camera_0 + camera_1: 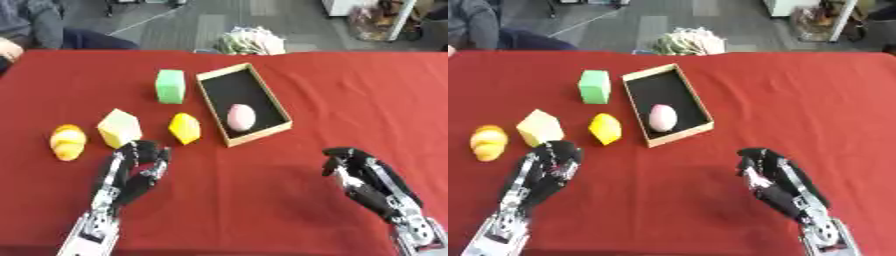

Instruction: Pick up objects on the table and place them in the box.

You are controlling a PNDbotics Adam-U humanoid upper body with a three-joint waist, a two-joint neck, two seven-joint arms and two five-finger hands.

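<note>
A shallow wooden box [224,77] with a black floor lies at the table's middle, with a pink egg-shaped thing [241,117] inside it. Left of the box stand a green block [171,86], a yellow block [185,128], a pale yellow block [119,128] and an orange-yellow lumpy thing [68,142]. My left hand [133,170] hovers at lower left, just below the pale yellow block, fingers curled and holding nothing. My right hand [367,182] is at lower right, fingers curled, also holding nothing.
The red tablecloth [350,100] covers the whole table. A pale bundle [249,42] sits beyond the far edge. A person's sleeve [35,25] shows at the top left corner.
</note>
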